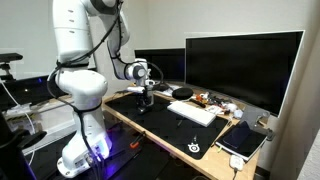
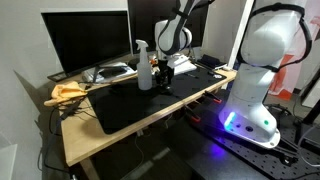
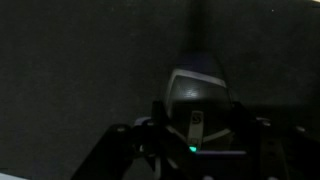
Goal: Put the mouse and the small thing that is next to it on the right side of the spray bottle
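A wooden desk [image 2: 75,140] bearing monitors [image 2: 85,42] stands against white walls [image 2: 18,35].

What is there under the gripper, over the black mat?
A mouse is under the gripper, with the black mat below it. The gripper covers the mouse's near end, and the mouse is gripped.

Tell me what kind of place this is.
Probably an office or lab workstation. A wooden desk carries big monitors, a white keyboard and a black mat.
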